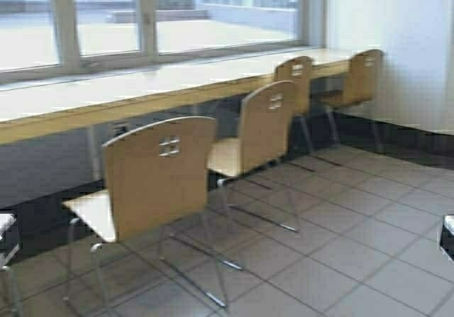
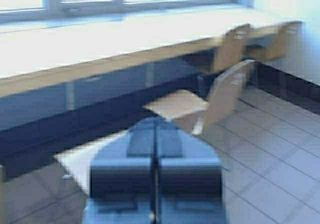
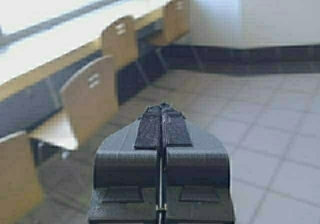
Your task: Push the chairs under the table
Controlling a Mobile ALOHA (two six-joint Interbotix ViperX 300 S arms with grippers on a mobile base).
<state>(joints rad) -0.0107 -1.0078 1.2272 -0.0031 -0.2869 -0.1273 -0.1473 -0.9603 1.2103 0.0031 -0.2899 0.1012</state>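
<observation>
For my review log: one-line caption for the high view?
Four tan chairs stand along the long table, the nearest two pulled out, no claw in view.

Closed right tool (image 3: 161,115) before chairs (image 3: 90,96) along the table (image 3: 60,48).

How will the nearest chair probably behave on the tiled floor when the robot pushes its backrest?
The nearest chair looks light, with a thin plywood shell, so it should probably slide on its sled-like metal legs. A push high on the backrest might tip it forward toward the table. Its legs may catch on the tile joints.
</observation>
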